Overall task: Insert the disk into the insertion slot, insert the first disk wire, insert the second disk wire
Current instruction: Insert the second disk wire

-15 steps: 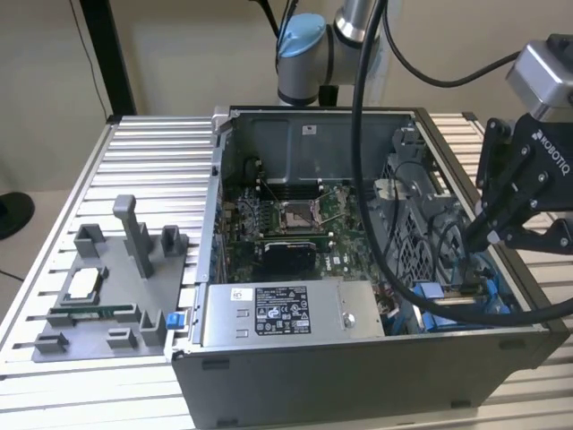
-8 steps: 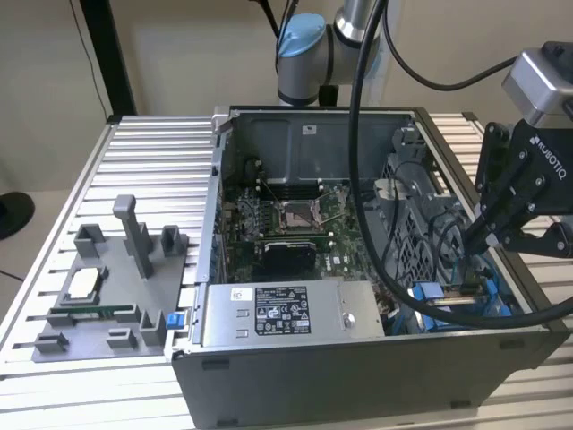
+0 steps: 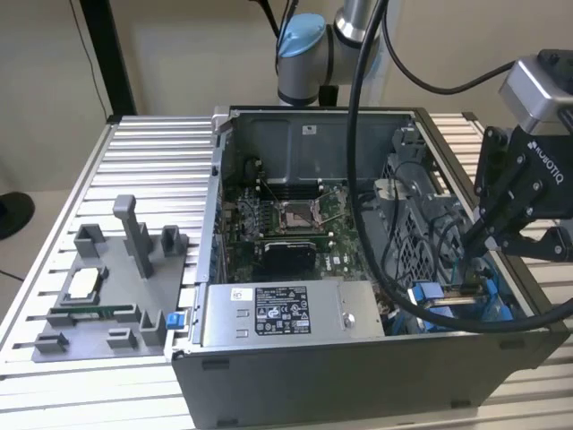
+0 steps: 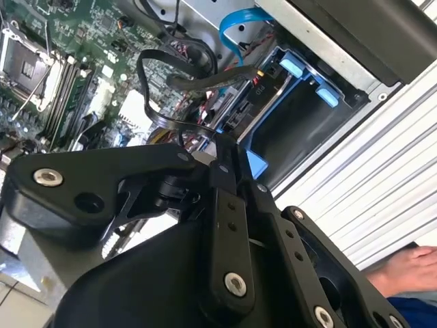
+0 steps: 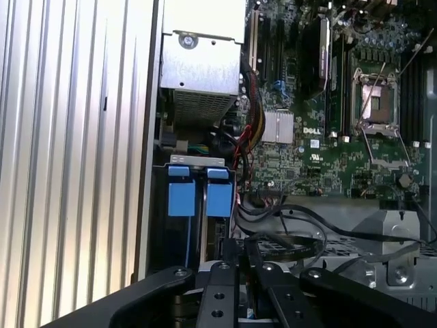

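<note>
Gripper (image 3: 473, 240) hangs over the open case (image 3: 313, 358) at the exterior view's right, fingertips pressed together just above the slot (image 3: 466, 300), where blue carrier parts show. In the second wrist view, the closed fingers (image 4: 229, 171) are empty, beside the slot (image 4: 293, 116). In the first wrist view, the disk (image 5: 199, 225) sits in its slot, blue tabs (image 5: 181, 195) showing, just ahead of the gripper (image 5: 235, 263).
</note>
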Controlling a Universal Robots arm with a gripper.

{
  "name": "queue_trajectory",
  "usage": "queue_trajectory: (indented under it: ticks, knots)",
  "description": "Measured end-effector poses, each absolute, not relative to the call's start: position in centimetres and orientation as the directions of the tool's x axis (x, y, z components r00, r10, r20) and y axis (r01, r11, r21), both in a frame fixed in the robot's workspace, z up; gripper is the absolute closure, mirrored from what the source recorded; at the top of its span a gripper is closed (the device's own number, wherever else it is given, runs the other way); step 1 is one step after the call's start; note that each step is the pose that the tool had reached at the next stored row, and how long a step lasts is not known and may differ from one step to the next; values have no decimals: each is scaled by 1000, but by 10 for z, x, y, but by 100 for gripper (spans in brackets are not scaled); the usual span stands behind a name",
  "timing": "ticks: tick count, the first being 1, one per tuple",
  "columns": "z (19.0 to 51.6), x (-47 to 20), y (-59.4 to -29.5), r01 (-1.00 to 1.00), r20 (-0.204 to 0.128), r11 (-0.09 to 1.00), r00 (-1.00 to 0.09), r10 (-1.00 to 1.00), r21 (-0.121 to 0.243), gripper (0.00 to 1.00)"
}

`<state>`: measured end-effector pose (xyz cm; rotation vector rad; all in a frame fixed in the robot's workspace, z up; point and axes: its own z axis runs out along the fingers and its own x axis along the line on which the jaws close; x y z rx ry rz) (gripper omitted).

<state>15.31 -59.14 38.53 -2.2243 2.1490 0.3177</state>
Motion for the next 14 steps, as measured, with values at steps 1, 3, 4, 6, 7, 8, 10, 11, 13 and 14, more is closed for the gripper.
queue_trajectory:
  ticks: [1,3,4,6,7,8,10,11,13,14]
  knots:
    - [384,153,-591,-993,-169,-44,25,-985,113,100]
    - [382,152,-591,-994,-168,-44,26,-985,102,100]
    - [381,152,-591,-994,-168,-43,26,-985,97,100]
    - [378,152,-591,-995,-168,-41,26,-985,89,100]
    - [377,151,-591,-995,-168,-40,25,-985,87,100]
    - [377,151,-591,-995,-168,-39,24,-985,87,100]
    - [376,151,-591,-995,-168,-39,24,-986,87,100]
    - [376,151,-591,-995,-168,-39,24,-986,87,100]
    - [376,151,-591,-995,-168,-38,24,-986,87,100]
    - [376,151,-591,-995,-168,-39,24,-986,87,100]
